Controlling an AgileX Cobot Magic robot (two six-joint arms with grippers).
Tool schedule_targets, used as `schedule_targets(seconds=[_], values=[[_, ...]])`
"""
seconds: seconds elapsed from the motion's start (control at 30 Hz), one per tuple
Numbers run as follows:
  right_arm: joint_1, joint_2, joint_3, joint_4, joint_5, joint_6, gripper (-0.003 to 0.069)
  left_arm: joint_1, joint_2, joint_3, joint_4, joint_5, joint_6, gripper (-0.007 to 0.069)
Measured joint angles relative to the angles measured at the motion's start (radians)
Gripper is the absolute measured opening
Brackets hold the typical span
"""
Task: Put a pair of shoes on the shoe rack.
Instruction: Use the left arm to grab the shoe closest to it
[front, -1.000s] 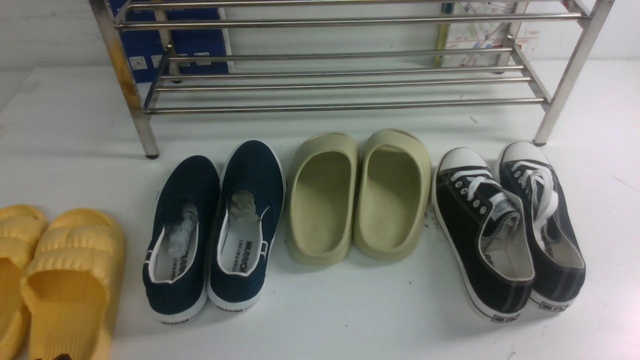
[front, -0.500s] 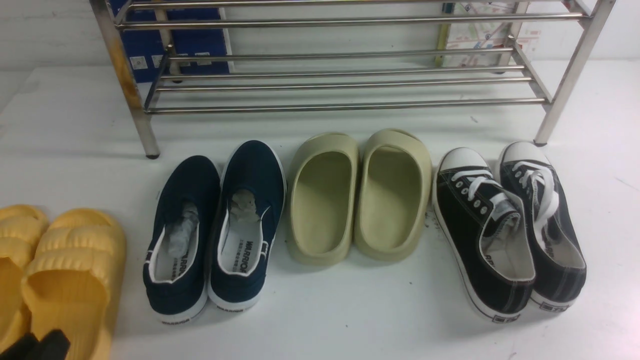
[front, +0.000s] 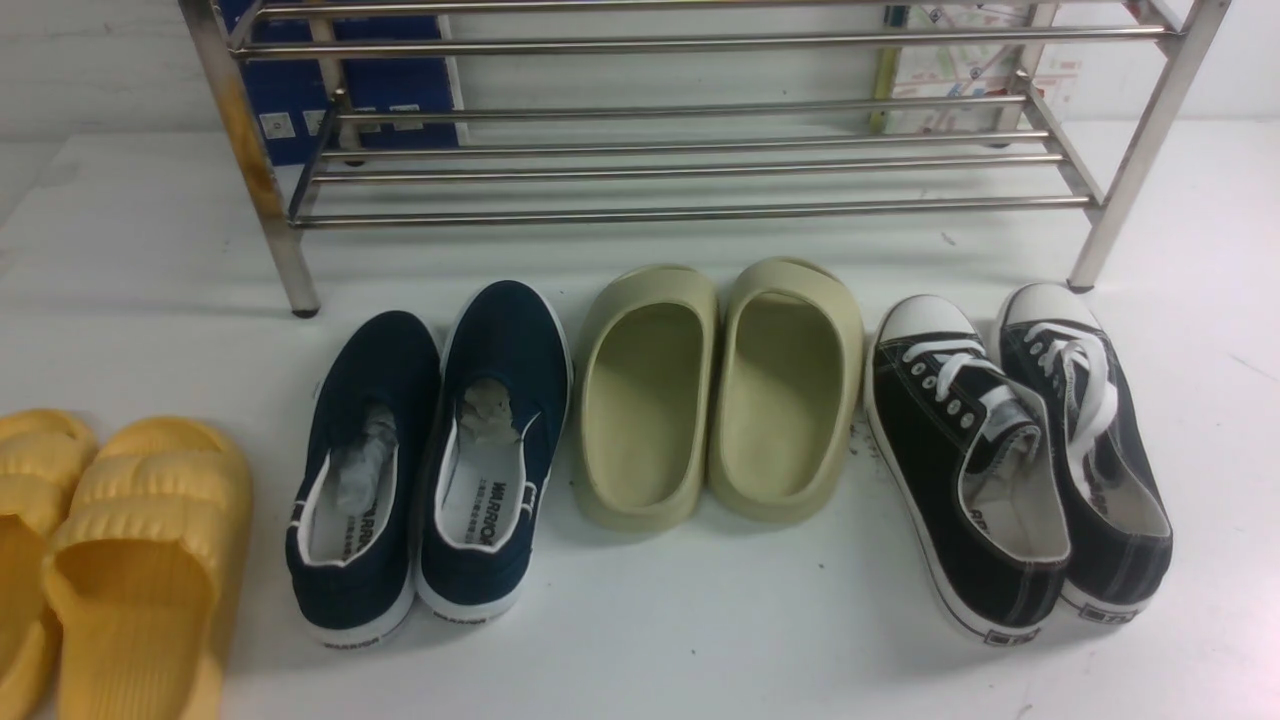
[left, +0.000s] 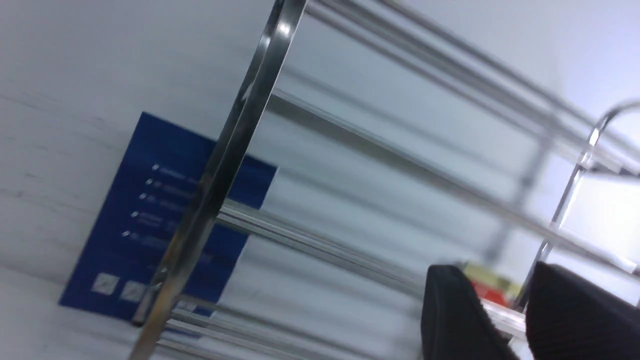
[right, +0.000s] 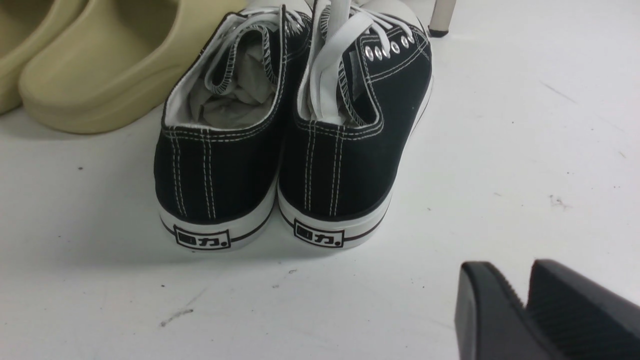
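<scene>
The stainless-steel shoe rack (front: 690, 212) stands at the back of the white table, with nothing on its rods. In front of it lie a navy slip-on pair (front: 430, 460), a beige slipper pair (front: 720, 400) and a black canvas sneaker pair with white laces (front: 1010, 460). Neither gripper shows in the front view. In the blurred left wrist view my left gripper (left: 500, 280) is slightly open and empty, facing the rack's leg (left: 225, 165). My right gripper (right: 510, 272) is slightly open and empty, low over the table behind the sneakers' heels (right: 285, 150).
A yellow slide pair (front: 120, 560) lies at the front left edge. A blue box (front: 300, 90) and a white printed box (front: 960, 60) stand behind the rack. The beige slippers (right: 100, 75) lie beside the sneakers. Bare table lies to the sneakers' right.
Half a second ago my left gripper's black tips showed at the front view's bottom left corner, over the yellow slide. They have now left that view. The shoes have not moved.
</scene>
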Motion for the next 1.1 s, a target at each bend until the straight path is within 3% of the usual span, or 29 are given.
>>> schedule_targets(seconds=[0.2,0.4,0.47,0.5,0.6,0.7,0.8,0.9,0.97,1.1], values=[[0.000,0.000,0.000,0.000,0.000,0.000,0.0176,0.000,0.110,-0.312,-0.015,0.140,0.018,0.0238],[0.000,0.000,0.000,0.000,0.000,0.000,0.0184,0.000,0.482,-0.752,-0.015,0.651,0.023,0.0238],[0.000,0.000,0.000,0.000,0.000,0.000,0.0185,0.000,0.554,-0.798,-0.004,0.773,0.024,0.0238],[0.000,0.000,0.000,0.000,0.000,0.000,0.0188,0.000,0.648,-0.837,0.015,0.913,0.027,0.0238],[0.000,0.000,0.000,0.000,0.000,0.000,0.0192,0.000,0.795,-0.852,0.038,1.074,0.025,0.0238],[0.000,0.000,0.000,0.000,0.000,0.000,0.0195,0.000,0.902,-0.853,0.006,1.127,0.027,0.0238],[0.000,0.000,0.000,0.000,0.000,0.000,0.0196,0.000,1.021,-0.853,-0.107,1.166,0.117,0.0238],[0.000,0.000,0.000,0.000,0.000,0.000,0.0202,0.000,1.138,-0.854,-0.258,1.180,0.309,0.0238],[0.000,0.000,0.000,0.000,0.000,0.000,0.0204,0.000,1.201,-0.859,-0.320,1.181,0.375,0.0242],[0.000,0.000,0.000,0.000,0.000,0.000,0.0209,-0.002,1.287,-0.885,-0.331,1.190,0.410,0.0265]])
